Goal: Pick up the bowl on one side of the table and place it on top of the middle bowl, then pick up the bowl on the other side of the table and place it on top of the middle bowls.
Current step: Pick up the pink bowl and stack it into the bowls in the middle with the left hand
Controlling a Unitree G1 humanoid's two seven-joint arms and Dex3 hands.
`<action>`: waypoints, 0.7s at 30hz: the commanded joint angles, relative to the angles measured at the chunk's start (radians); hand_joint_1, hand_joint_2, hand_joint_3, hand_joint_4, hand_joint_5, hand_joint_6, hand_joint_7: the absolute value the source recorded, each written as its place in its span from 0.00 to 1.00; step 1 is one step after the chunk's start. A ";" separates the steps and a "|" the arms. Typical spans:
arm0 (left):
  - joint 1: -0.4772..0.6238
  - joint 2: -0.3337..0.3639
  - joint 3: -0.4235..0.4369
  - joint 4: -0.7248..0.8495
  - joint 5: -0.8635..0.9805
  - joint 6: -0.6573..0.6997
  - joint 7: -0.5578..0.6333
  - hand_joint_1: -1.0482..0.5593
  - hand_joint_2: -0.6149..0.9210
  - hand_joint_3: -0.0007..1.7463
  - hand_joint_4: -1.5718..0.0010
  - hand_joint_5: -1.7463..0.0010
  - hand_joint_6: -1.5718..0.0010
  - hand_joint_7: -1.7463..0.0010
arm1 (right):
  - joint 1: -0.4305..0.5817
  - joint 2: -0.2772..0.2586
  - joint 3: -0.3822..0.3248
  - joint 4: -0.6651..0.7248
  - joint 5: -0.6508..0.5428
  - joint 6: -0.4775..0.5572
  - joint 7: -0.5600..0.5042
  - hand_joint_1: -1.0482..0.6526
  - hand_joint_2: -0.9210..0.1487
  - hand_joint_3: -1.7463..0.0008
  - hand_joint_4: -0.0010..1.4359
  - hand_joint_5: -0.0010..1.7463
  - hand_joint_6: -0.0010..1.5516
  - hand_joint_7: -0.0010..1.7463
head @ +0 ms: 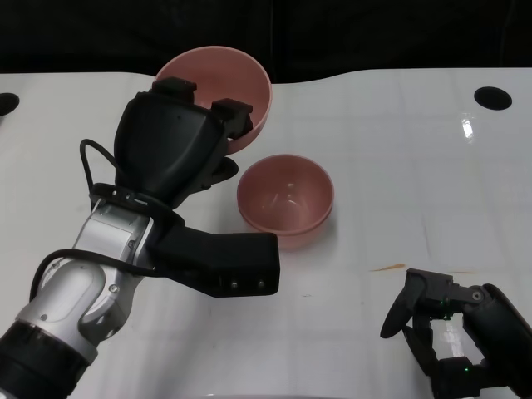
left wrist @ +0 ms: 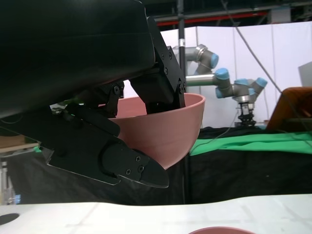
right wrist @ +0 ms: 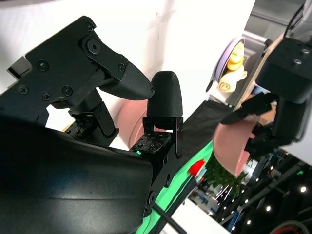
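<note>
While head view shows it, left hand [left wrist: 122,122] lifts bowl [left wrist: 165,131]

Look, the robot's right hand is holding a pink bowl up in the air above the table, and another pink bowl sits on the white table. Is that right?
Not quite: the left hand holds the raised pink round bowl, as the left wrist view shows. The right hand is low by the white table, holding nothing. The other pink bowl does sit on the table.
</note>
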 commanded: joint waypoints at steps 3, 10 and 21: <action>-0.010 -0.032 -0.001 -0.020 0.021 0.020 -0.047 0.46 0.94 0.01 0.39 0.00 0.32 0.64 | -0.003 0.001 -0.010 0.010 0.001 -0.008 -0.004 0.45 0.46 0.26 0.62 1.00 0.50 0.87; -0.013 -0.067 0.006 -0.004 -0.031 -0.051 -0.062 0.48 0.95 0.01 0.38 0.00 0.26 0.82 | -0.004 0.001 -0.008 0.005 0.001 0.003 -0.003 0.45 0.46 0.26 0.62 1.00 0.50 0.87; -0.038 -0.128 -0.018 0.137 -0.056 -0.142 -0.047 0.45 0.98 0.09 0.39 0.00 0.36 0.52 | 0.005 0.002 -0.009 -0.005 -0.006 0.005 -0.006 0.46 0.47 0.25 0.62 1.00 0.50 0.87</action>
